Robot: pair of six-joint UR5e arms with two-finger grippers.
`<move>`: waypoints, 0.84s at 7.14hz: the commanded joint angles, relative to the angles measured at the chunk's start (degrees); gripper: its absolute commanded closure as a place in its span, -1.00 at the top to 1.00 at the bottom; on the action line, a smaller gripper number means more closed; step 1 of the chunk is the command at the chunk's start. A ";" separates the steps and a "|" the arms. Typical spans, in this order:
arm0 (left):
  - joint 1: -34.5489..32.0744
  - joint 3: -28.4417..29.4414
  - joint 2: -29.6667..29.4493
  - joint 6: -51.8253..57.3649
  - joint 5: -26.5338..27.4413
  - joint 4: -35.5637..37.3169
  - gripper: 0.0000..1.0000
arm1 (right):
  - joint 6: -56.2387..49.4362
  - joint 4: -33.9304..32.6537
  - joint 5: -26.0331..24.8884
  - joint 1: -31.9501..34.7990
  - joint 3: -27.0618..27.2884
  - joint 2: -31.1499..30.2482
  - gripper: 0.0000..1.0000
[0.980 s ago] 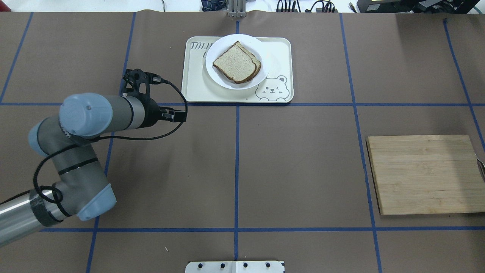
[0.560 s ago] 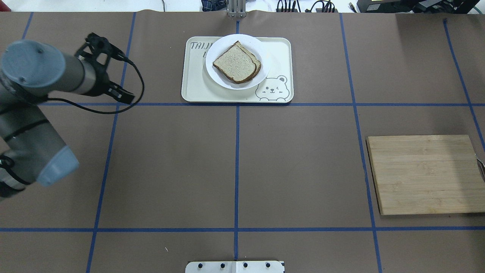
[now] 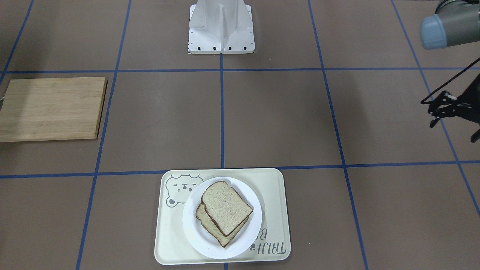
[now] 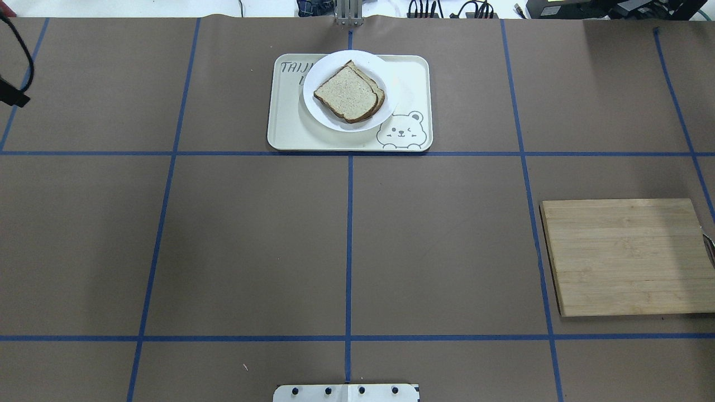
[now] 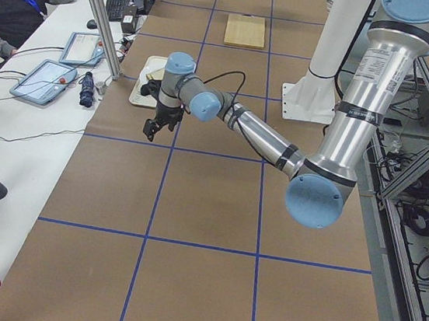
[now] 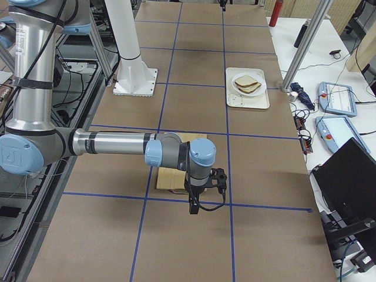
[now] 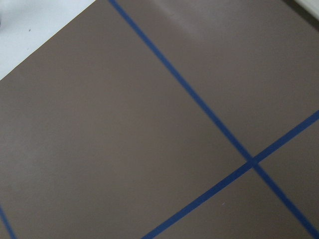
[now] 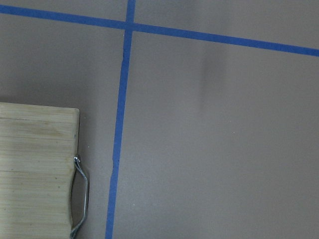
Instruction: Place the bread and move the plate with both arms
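The bread point(image 4: 347, 92) is a plain speckled slice lying on top of a second slice on the white plate point(image 4: 392, 92). The plate rests on the cream bear tray point(image 4: 416, 84). No egg shows. The front view shows the same bread point(image 3: 225, 208), plate point(image 3: 195, 232) and tray point(image 3: 275, 195). My left gripper point(image 5: 153, 128) hangs over bare table well to the left of the tray; only its tip shows at the overhead view's left edge point(image 4: 14, 99), and it is open. My right gripper point(image 6: 192, 207) hangs just past the cutting board; it is open.
A bamboo cutting board point(image 4: 625, 257) lies at the right; its metal handle point(image 8: 79, 194) shows in the right wrist view. The robot's white base plate point(image 3: 221, 30) sits at the table's near middle. Blue tape lines grid the brown table cover.
My left arm has swung left and back, away from the tray, almost out of the overhead view. The bread, plate, tray and board have not moved.
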 commanded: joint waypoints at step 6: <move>-14.81 2.59 20.70 6.16 -13.82 -1.55 0.96 | -0.24 -0.08 0.01 0.00 -0.11 -0.35 1.00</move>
